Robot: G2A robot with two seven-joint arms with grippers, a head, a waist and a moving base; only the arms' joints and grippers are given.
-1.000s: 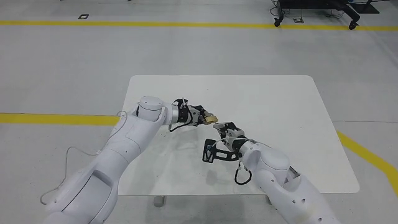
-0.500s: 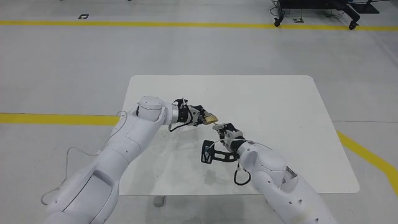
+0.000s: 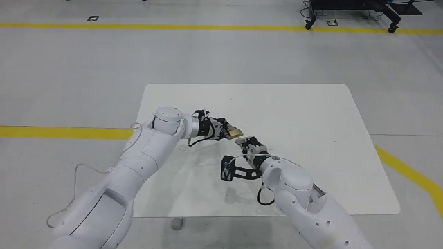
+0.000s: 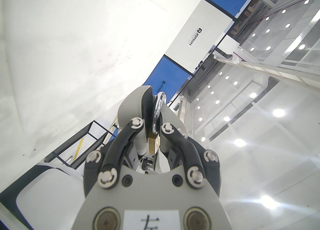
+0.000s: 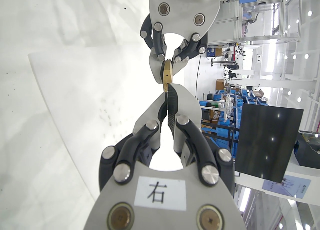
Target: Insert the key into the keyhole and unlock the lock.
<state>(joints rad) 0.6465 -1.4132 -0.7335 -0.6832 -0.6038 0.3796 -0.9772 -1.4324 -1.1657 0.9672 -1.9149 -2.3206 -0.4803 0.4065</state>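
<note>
A small brass lock (image 3: 236, 133) is held above the white table (image 3: 311, 111) near its left middle, with my left gripper (image 3: 229, 131) shut on it. In the left wrist view the lock's brass body (image 4: 152, 143) sits between the fingers, with a silvery metal part at their tips. My right gripper (image 3: 244, 142) faces the left one from the near side. In the right wrist view its pads (image 5: 172, 108) are pressed together and its tips (image 5: 168, 93) touch the lock's (image 5: 167, 75) brass end. The key is hidden between them.
The tabletop stretches bare to the right and far side of the grippers. Its near edge (image 3: 277, 214) lies below the right arm. Yellow floor lines (image 3: 208, 25) and wheeled frames (image 3: 353, 3) are far beyond the table.
The right arm's wrist has swung slightly to the left, with its fingertips staying at the lock. The left arm and the lock have not moved.
</note>
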